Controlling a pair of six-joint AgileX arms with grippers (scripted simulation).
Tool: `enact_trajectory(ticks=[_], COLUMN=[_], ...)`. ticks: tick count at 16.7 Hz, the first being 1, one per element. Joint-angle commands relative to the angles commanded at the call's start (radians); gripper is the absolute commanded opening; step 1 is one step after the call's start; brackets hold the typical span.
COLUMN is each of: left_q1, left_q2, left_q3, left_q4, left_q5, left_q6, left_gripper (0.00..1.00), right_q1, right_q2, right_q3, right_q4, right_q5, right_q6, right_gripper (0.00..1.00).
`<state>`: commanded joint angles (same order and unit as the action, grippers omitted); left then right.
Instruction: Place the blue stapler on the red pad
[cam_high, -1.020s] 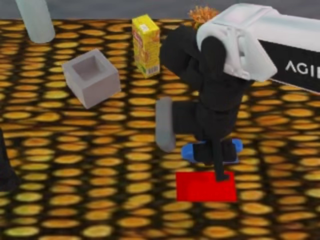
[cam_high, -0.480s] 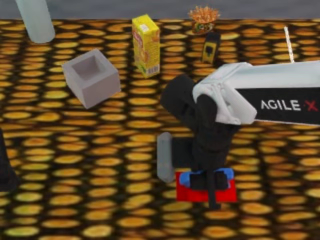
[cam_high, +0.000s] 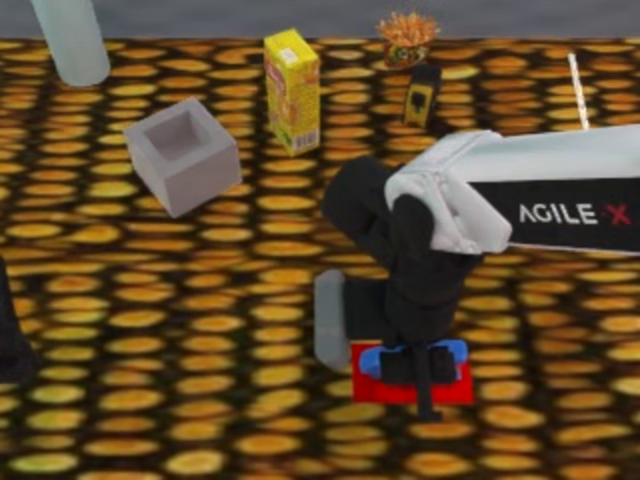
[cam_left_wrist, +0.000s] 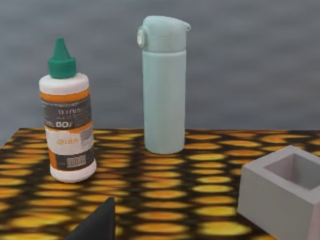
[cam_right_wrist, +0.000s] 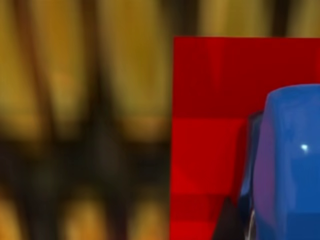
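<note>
Right gripper (cam_high: 418, 365) around blue stapler (cam_high: 450, 350) (over pad)

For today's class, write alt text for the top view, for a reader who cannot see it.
The right gripper holds the blue stapler over the red pad, near the table's front right. Behind stand a grey open box and a yellow carton; the left arm sits parked at the left edge.
</note>
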<state>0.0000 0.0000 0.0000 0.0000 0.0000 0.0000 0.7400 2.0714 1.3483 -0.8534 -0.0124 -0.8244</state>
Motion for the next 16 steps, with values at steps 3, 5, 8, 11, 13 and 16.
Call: enact_trajectory(ticks=[3, 5, 8, 11, 13, 16], left_q1=[0.000, 0.000, 0.000, 0.000, 0.000, 0.000], left_q2=[0.000, 0.000, 0.000, 0.000, 0.000, 0.000], left_q3=[0.000, 0.000, 0.000, 0.000, 0.000, 0.000], left_q4=[0.000, 0.000, 0.000, 0.000, 0.000, 0.000], left_q5=[0.000, 0.000, 0.000, 0.000, 0.000, 0.000], left_q6=[0.000, 0.000, 0.000, 0.000, 0.000, 0.000], left_gripper=[1.00, 1.00, 1.00, 1.00, 1.00, 1.00], right_q1=[0.000, 0.000, 0.000, 0.000, 0.000, 0.000], right_q2=[0.000, 0.000, 0.000, 0.000, 0.000, 0.000], right_q3=[0.000, 0.000, 0.000, 0.000, 0.000, 0.000], right_q4=[0.000, 0.000, 0.000, 0.000, 0.000, 0.000], right_q5=[0.000, 0.000, 0.000, 0.000, 0.000, 0.000], right_q6=[0.000, 0.000, 0.000, 0.000, 0.000, 0.000], right_gripper=[0.45, 0.60, 0.83, 1.00, 1.00, 1.00])
